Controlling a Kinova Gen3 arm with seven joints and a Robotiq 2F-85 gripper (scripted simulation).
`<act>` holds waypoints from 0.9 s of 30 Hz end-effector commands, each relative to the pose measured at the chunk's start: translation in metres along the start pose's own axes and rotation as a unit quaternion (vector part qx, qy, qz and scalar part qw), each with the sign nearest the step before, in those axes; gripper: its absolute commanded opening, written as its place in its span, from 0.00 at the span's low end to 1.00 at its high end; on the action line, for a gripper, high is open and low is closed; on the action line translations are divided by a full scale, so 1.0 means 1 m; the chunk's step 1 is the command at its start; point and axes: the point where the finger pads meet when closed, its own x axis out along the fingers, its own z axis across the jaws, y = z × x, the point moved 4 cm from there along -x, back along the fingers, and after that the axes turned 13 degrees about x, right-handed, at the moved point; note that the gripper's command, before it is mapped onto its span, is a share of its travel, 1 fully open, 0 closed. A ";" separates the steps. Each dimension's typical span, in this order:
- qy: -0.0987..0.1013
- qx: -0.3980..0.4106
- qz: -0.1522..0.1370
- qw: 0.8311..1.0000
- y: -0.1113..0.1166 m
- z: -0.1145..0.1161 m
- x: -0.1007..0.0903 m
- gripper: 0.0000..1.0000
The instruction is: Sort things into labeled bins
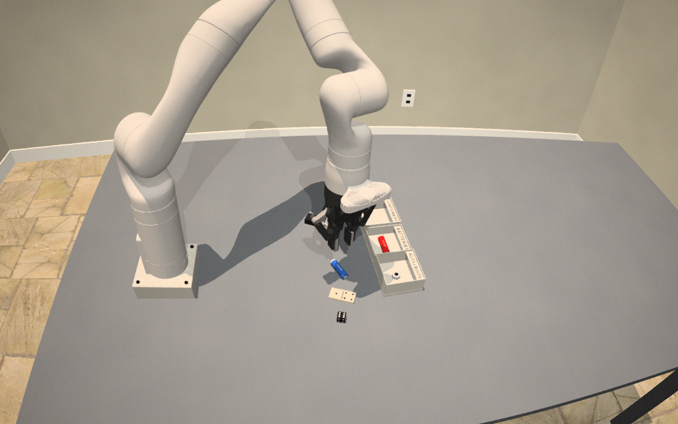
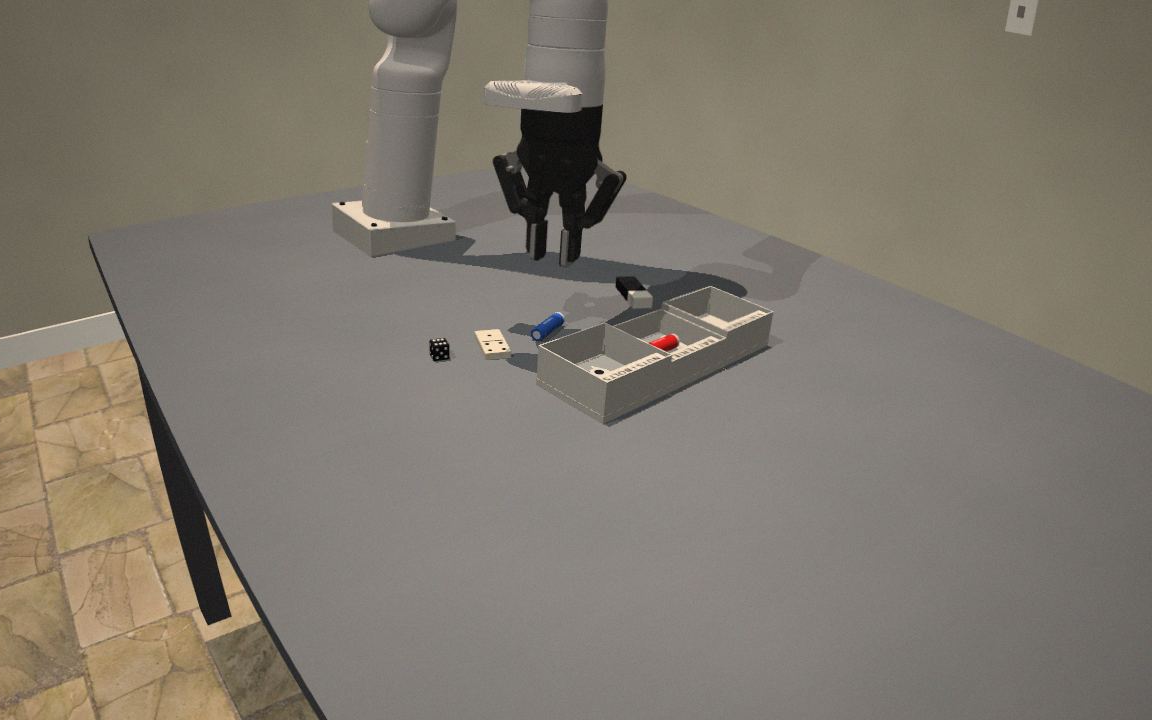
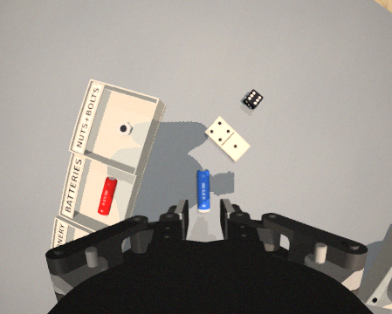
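Observation:
My gripper [image 1: 341,245] [image 2: 552,255] [image 3: 204,210] is partly open and empty, above the table. A blue battery [image 1: 339,268] [image 2: 548,326] [image 3: 203,189] lies on the table, ahead of the fingertips in the wrist view. A red battery [image 1: 383,244] [image 2: 664,342] [image 3: 107,196] lies in the BATTERIES bin [image 3: 72,185]. A nut [image 1: 395,275] [image 3: 125,128] lies in the NUTS+BOLTS bin [image 1: 404,286] [image 2: 638,394]. The STATIONERY bin [image 1: 392,211] [image 2: 746,335] is partly hidden. A black-and-white eraser [image 2: 632,291] lies beside it, hidden in the top view.
A domino [image 1: 342,295] [image 2: 492,343] [image 3: 227,139] and a black die [image 1: 341,317] [image 2: 439,349] [image 3: 252,99] lie on the table near the blue battery. The three bins stand in a joined row with raised walls. The robot's base [image 1: 165,291] [image 2: 393,234] stands on the table.

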 end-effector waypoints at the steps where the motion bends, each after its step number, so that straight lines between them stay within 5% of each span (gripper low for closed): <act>1: 0.001 0.000 0.000 1.000 0.000 0.000 0.000 0.29; 13: 0.001 0.000 0.000 1.000 0.000 0.000 0.000 0.29; 27: 0.001 0.000 0.000 1.000 0.004 0.004 0.056 0.29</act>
